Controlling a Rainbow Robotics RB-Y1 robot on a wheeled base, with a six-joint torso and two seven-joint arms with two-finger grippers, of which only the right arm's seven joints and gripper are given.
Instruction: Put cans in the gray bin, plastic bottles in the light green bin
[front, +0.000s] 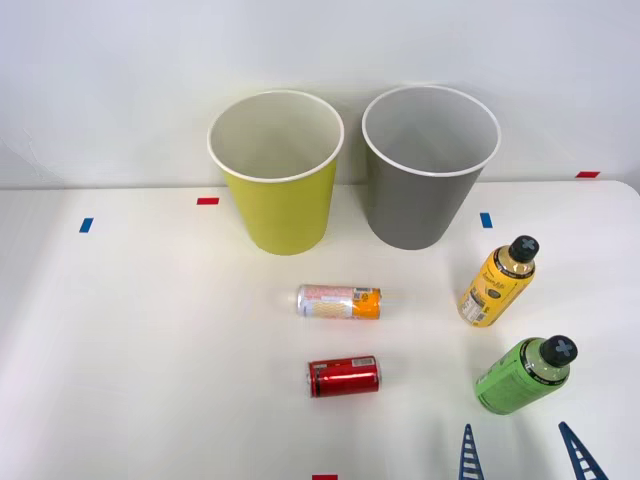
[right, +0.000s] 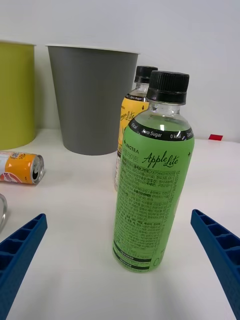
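Observation:
Two plastic bottles with black caps stand upright at the right of the table: a green one (front: 522, 376) (right: 150, 192) and, farther back, a yellow one (front: 496, 284) (right: 131, 120). A silver-pink can with an orange end (front: 339, 301) (right: 20, 168) and a red can (front: 343, 376) lie on their sides mid-table. At the back stand the light green bin (front: 277, 172) (right: 16, 95) and, to its right, the gray bin (front: 428, 166) (right: 90, 100). My right gripper (front: 525, 455) (right: 120, 265) is open, low at the front edge, its blue fingers either side of the green bottle and just short of it.
The white table (front: 150, 350) carries small red (front: 207, 201) and blue (front: 86, 225) tape marks. A white wall rises right behind the two bins. Open tabletop lies to the left of the cans.

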